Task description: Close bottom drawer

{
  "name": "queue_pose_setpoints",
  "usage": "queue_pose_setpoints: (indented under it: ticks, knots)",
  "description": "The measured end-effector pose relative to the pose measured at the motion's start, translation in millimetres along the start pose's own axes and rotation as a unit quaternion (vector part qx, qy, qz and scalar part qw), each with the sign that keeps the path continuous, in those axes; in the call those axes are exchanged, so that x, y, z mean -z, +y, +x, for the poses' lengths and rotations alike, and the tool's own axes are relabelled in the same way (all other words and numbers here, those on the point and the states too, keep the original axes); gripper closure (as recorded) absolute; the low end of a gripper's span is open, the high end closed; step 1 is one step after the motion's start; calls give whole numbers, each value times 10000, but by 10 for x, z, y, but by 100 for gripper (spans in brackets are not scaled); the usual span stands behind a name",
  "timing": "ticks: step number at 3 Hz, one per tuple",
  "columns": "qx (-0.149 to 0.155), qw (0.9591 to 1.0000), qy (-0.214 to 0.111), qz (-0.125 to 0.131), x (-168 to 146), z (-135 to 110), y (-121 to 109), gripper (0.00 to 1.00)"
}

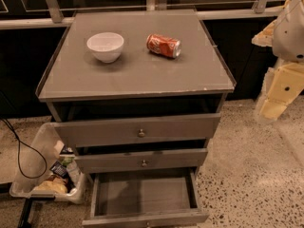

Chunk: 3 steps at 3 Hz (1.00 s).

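Bottom drawer [142, 194] stands pulled out; end effector [280, 91], fully open, hangs right of the cabinet [142, 72]; unreadable label on orange can [163, 45].

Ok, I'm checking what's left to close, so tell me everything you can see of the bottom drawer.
The bottom drawer is the lowest of the grey cabinet's three, a wide, shallow tray that looks like grey wood. It is pulled far out, level, past the middle drawer, and its floor looks bare. Its slim front panel sits at the picture's lower edge. Nothing touches it: the gripper hangs off to the cabinet's right, well apart.
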<state>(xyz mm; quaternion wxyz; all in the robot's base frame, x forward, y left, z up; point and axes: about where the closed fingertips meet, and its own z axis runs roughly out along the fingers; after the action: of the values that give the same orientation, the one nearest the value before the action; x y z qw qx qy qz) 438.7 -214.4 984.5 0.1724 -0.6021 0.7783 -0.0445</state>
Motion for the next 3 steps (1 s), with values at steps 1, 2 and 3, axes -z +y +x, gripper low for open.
queue_pose_setpoints:
  ticks: [1,2,3]
  knots:
    - [0,10000,0,0,0,0,0,0]
    - [28,9999,-112,-66,-81,-12,54,0]
    - [147,9987,-467,-140,-325,1,272,0]
